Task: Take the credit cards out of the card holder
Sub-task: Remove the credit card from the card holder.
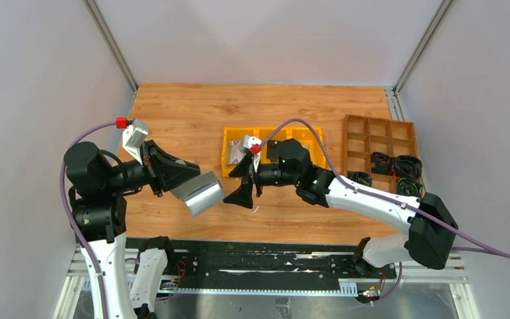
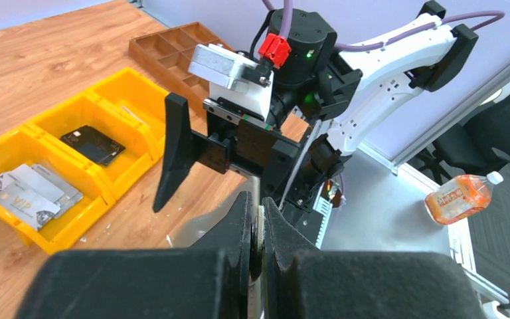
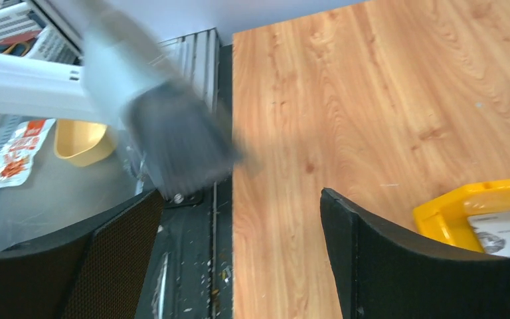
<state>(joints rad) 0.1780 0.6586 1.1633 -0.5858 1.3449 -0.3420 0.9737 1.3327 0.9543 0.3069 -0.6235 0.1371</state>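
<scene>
My left gripper [image 1: 187, 177] is shut on the grey card holder [image 1: 200, 193] and holds it above the table's near left. In the left wrist view the left gripper [image 2: 260, 227] pinches the holder's thin edge [image 2: 261, 266]. My right gripper [image 1: 229, 188] stands open just right of the holder, with nothing between its fingers. In the right wrist view the right gripper [image 3: 239, 249] is wide apart, and the holder [image 3: 182, 143] is a grey blur beyond it. Pale credit cards [image 2: 30, 193] lie in the end compartment of a yellow bin tray [image 1: 227, 159].
The yellow bin tray's [image 2: 106, 193] middle compartment holds a black flat object [image 2: 93, 145]. A brown divided organiser [image 1: 380, 136] with black items stands at the right. A black rail [image 1: 252, 256] runs along the table's near edge. Walls close in the left, right and back.
</scene>
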